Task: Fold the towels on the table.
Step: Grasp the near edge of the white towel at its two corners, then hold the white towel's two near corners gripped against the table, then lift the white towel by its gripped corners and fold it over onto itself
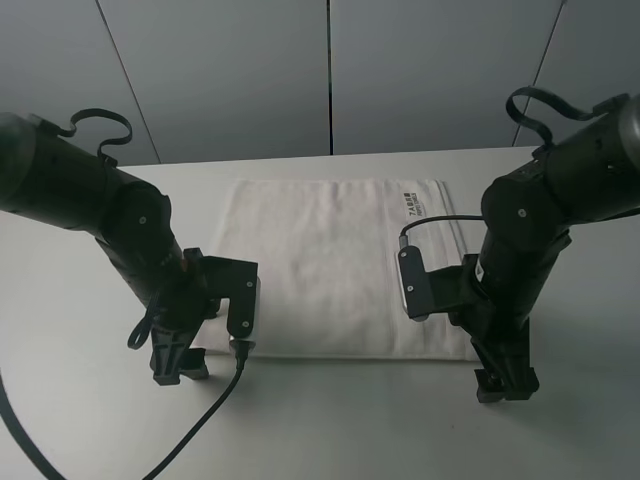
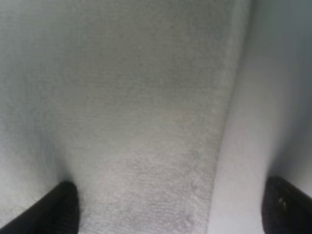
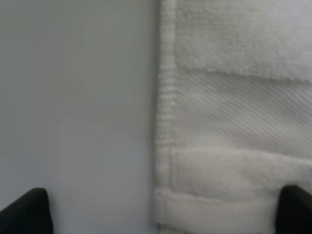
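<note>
Down by the near left corner of the towel (image 1: 320, 260), the left claw (image 1: 178, 362) hangs low with its two fingers wide apart and nothing in them. Its own camera shows the towel's side edge running between the fingers, with soft cloth on one side and bare table (image 1: 330, 430) on the other. Over at the near right corner, the right claw (image 1: 503, 380) is wide apart too and holds nothing. The towel's hem and a stripe band (image 3: 243, 112) sit between its fingers. The towel lies flat and spread out in the middle of the white table, with its small label (image 1: 413, 205) at the far right corner. I think the job now is to grab both near corners. To do it well, each claw should go down right at its corner and pinch just the cloth. Both should close together and lift evenly, so the towel does not twist or bunch.
</note>
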Robot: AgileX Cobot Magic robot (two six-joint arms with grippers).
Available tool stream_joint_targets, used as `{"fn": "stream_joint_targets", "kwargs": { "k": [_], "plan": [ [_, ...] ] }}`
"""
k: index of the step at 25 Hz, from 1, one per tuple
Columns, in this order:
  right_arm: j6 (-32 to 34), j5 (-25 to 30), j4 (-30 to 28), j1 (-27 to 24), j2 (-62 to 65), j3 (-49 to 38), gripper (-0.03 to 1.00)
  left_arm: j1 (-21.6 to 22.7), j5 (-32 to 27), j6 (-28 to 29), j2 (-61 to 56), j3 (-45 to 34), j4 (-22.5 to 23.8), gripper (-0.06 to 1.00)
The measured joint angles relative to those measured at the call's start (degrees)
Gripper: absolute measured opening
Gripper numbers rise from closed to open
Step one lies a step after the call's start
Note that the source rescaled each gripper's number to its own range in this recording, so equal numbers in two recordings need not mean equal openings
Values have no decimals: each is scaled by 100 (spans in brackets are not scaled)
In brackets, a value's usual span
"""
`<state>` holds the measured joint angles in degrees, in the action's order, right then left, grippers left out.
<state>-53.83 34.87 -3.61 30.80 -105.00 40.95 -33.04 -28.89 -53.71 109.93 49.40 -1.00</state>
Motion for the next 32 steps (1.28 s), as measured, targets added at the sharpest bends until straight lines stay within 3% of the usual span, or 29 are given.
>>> {"fn": "stream_joint_targets", "kwargs": {
  "k": [4,5,16,19,21,26,27,32],
  "plan": [
    [23,-83,-9,0,5,1,99,0,0,0,0,0,0,97],
    [23,-109,-23,0,-6,1,95,0,0,0,0,0,0,97],
    [201,-626,-157,-10,-124,46,2,0,0,0,0,0,10,97],
    [201,-635,-157,-10,-124,46,0,0,22,11,0,0,60,94],
    [201,-635,-157,-10,-124,46,0,0,81,11,0,0,132,80],
    [201,-635,-157,-10,-124,46,0,0,305,34,49,0,396,12],
    [222,-635,-157,-10,-124,46,0,0,344,76,62,8,452,3],
    [285,-660,-135,-10,-135,46,0,0,342,278,86,62,499,1]
  ]
}}
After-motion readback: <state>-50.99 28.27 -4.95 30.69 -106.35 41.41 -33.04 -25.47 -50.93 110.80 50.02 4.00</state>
